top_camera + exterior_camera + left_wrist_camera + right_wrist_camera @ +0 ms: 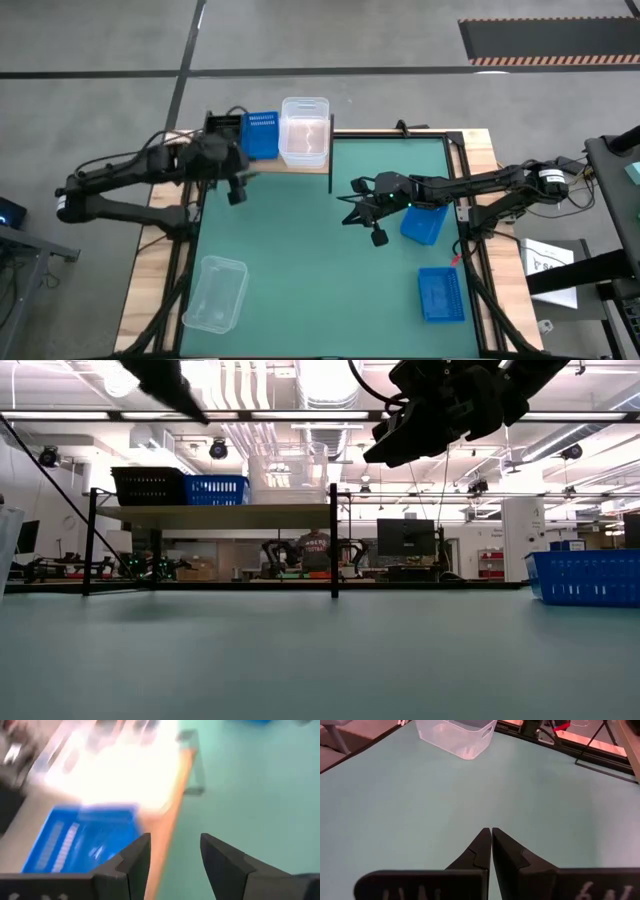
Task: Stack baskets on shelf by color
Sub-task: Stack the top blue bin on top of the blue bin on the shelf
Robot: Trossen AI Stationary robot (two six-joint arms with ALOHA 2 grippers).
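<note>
Clear basket (215, 293) beyond right tool (491, 845)

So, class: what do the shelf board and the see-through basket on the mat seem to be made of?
Shelf board: probably wood, light brown with a matt edge. See-through basket: likely clear plastic, glossy, since the green mat shows through its walls.

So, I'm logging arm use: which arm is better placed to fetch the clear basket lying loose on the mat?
Probably the left. The clear basket lies on the left arm's side of the mat; the left gripper is open by the shelf. The right gripper is shut mid-table, farther off.
</note>
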